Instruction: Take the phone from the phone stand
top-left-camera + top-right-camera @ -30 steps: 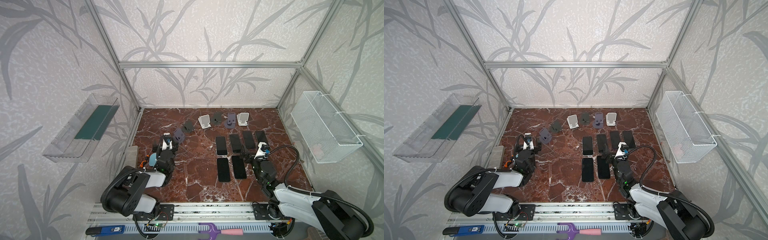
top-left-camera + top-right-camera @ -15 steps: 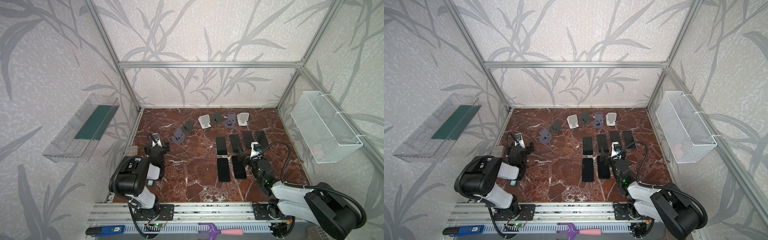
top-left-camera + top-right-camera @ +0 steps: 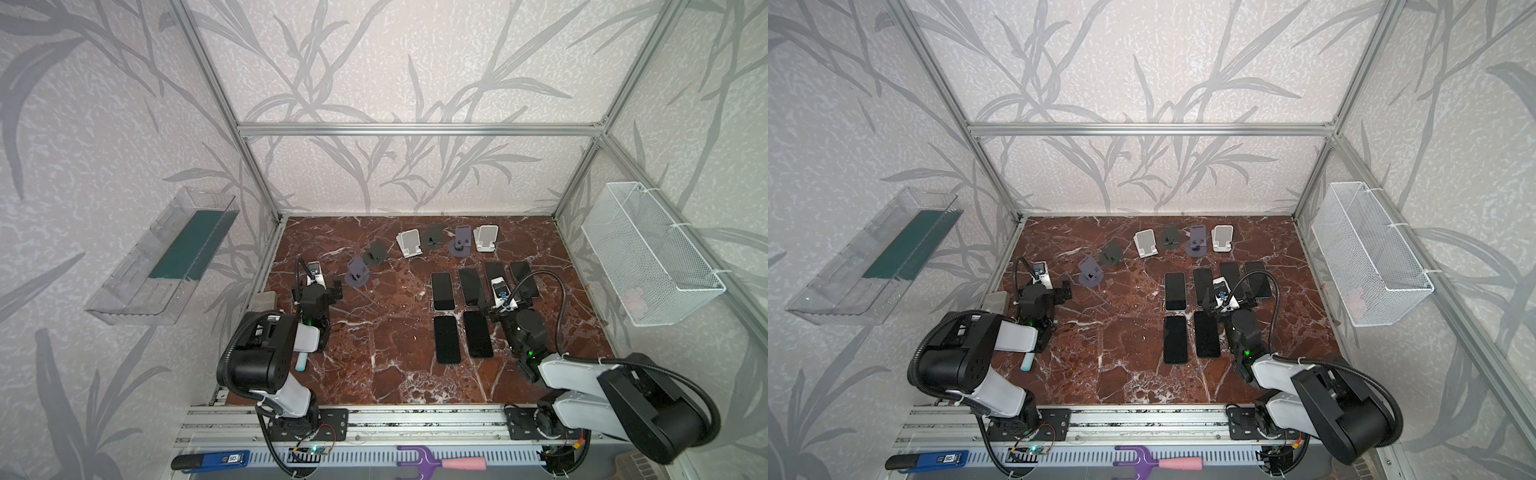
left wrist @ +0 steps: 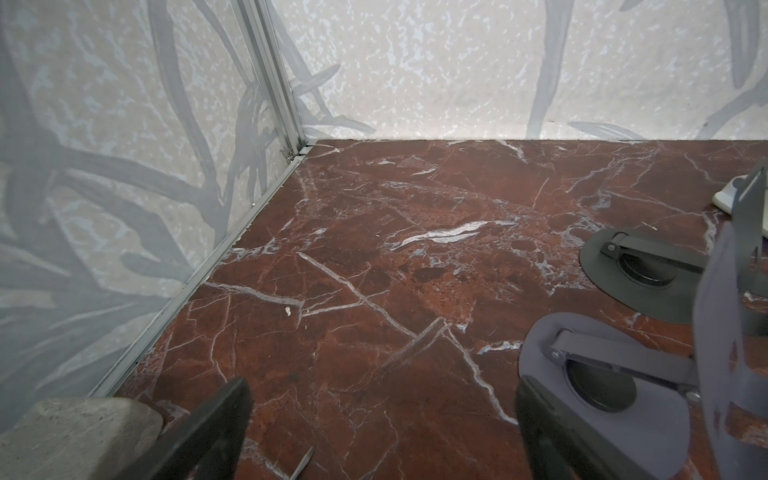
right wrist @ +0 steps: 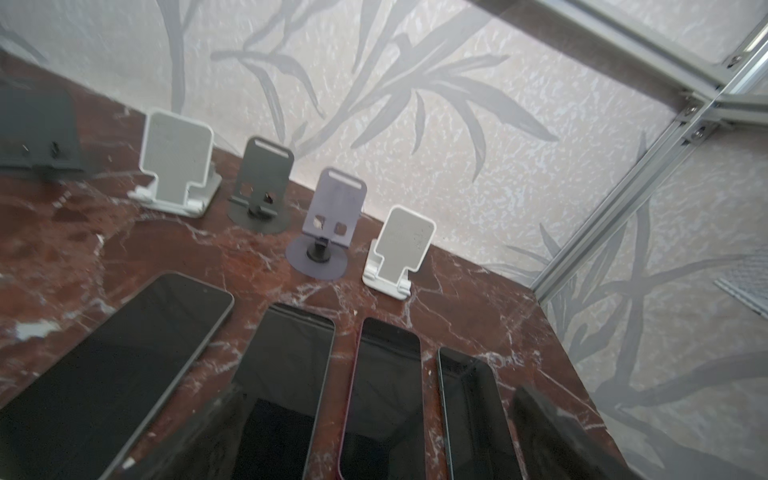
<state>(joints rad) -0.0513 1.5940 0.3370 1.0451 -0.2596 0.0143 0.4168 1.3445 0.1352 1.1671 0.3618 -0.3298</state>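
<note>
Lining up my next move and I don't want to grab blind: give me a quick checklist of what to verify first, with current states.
1. Left gripper open and empty: ok.
2. Right gripper open and empty: ok.
3. Stands holding something to remove: not ok; all six look bare in both top views.
4. Phones lying flat on the table: ok, six of them.
5. Right gripper clear of the phones beneath it: cannot tell.
</note>
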